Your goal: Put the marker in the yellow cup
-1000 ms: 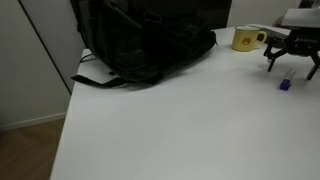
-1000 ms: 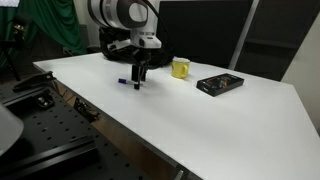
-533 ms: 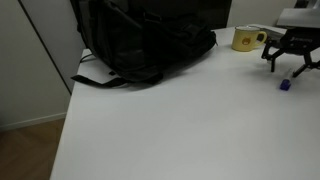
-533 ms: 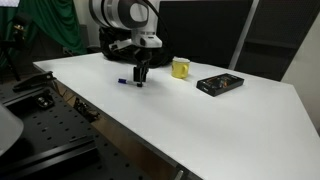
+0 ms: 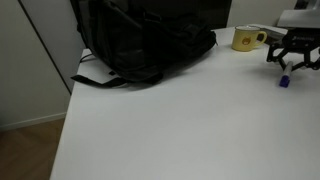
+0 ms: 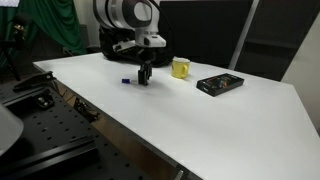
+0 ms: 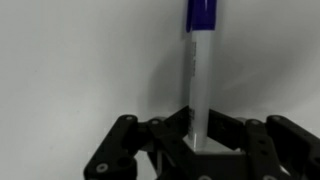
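gripper [image 7: 196, 140]: low at the table [image 6: 200, 120], jaws either side of the marker's white end. In the wrist view the pads sit very near the barrel, but we cannot tell if they pinch it yet.
marker [image 7: 196, 80]: lies flat on the table. White barrel end is between the jaws, blue cap points away from the gripper.
axis: we see the long axis run straight out from the palm, so the jaws would close across the barrel, not along it.
cup [image 6: 180, 68]: upright and near. In an exterior view it stands on the opposite side of the gripper from the cap, apart from both.
step: we judge this the grasp. Lift and carry to the cup are not yet done.
risk: the hold is near one end, so the marker may tilt on lifting.
other: black bag [image 5: 140, 40] and flat dark object [image 6: 220, 84] lie well clear.
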